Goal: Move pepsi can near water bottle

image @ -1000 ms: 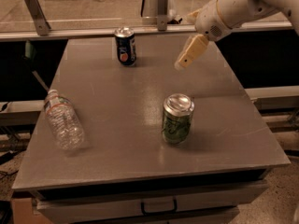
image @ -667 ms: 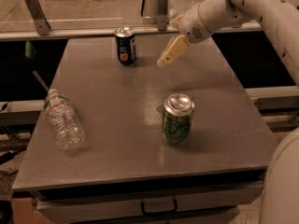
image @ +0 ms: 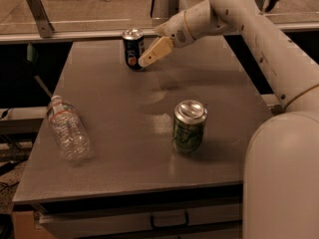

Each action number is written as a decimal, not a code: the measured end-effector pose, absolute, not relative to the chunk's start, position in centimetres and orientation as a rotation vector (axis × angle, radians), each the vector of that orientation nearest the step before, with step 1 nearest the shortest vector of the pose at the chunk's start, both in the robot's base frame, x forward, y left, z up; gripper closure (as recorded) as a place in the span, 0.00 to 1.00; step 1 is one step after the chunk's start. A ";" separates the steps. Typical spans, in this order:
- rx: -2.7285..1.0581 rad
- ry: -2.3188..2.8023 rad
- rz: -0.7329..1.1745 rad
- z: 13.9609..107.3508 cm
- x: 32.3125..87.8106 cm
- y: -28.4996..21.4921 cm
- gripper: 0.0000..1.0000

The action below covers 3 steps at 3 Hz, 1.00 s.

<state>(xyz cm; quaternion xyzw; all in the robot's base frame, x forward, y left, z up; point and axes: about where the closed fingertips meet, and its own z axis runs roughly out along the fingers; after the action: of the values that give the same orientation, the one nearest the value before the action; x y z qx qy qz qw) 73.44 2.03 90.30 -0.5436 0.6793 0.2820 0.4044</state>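
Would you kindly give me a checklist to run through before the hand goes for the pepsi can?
1. pepsi can upright at the far edge of the table: ok.
2. hand close beside the can, on its right in the picture: ok.
3. Hand touching or gripping the can: cannot tell.
4. water bottle in view, lying on its side at the near left: ok.
5. Path from can to bottle free of the green can, which stands well to the right: ok.
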 end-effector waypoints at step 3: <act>-1.257 1.644 0.885 89.5 75.6 8.1 0.41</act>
<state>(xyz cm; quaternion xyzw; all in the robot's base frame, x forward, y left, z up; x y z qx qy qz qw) 75.56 8.07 89.54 -0.5039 0.6592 0.3547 0.4309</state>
